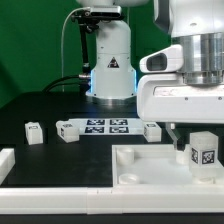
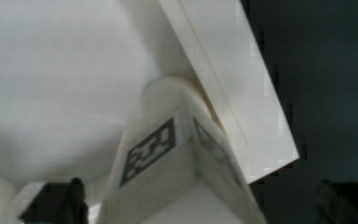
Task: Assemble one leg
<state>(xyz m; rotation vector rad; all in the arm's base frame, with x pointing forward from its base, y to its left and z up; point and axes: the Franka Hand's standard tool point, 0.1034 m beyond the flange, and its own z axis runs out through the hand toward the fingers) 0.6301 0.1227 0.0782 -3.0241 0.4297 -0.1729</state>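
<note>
Dark counter (image 1: 40,110), front edge: wide-spread fingers (image 2: 55,200), mostly cropped, straddle the leg (image 1: 203,152); contact unclear.

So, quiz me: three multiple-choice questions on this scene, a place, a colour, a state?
1. Where is the leg nearest the gripper? A in mid-air; B at a corner of the plate; C outside the picture.
2. What colour is the table? A black; B red; C yellow.
3. How are the gripper's fingers? A pressed together; B spread apart; C hidden.
Answers: 1 B, it stands in the plate's corner. 2 A, dark surface throughout. 3 B, wrist view shows them wide either side of the leg.
</note>
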